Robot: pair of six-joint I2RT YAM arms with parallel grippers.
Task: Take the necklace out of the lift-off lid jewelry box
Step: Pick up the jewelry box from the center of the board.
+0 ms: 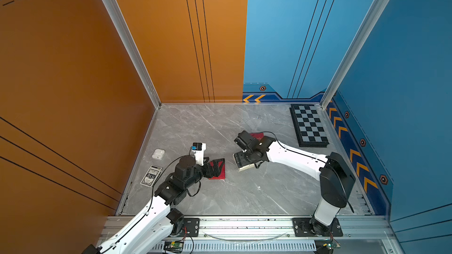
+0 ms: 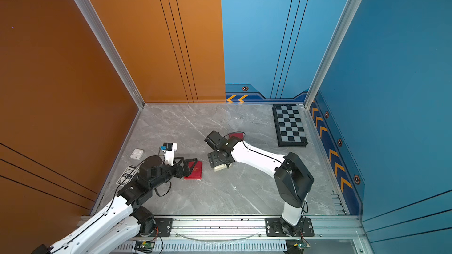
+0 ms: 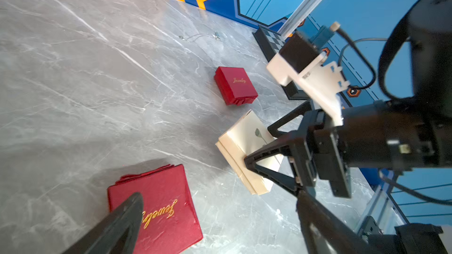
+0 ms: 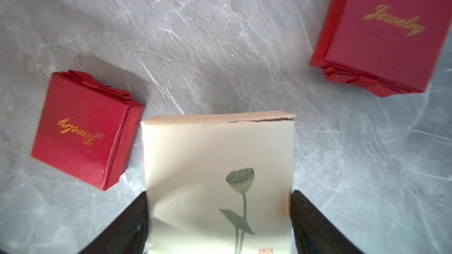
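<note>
A closed cream jewelry box with a lotus print sits mid-table, also seen in the left wrist view. My right gripper is above it, and its dark fingers press both side walls. The box's inside is hidden. A thin silver necklace lies loose on the bare table toward the back wall. My left gripper stands open, empty, over a red box marked "Jewelry". A second red box sits behind the right wrist.
A folded chessboard lies at the back right corner. A white earbud case and a card deck lie by the left wall. Walls close off three sides, and a rail runs along the front.
</note>
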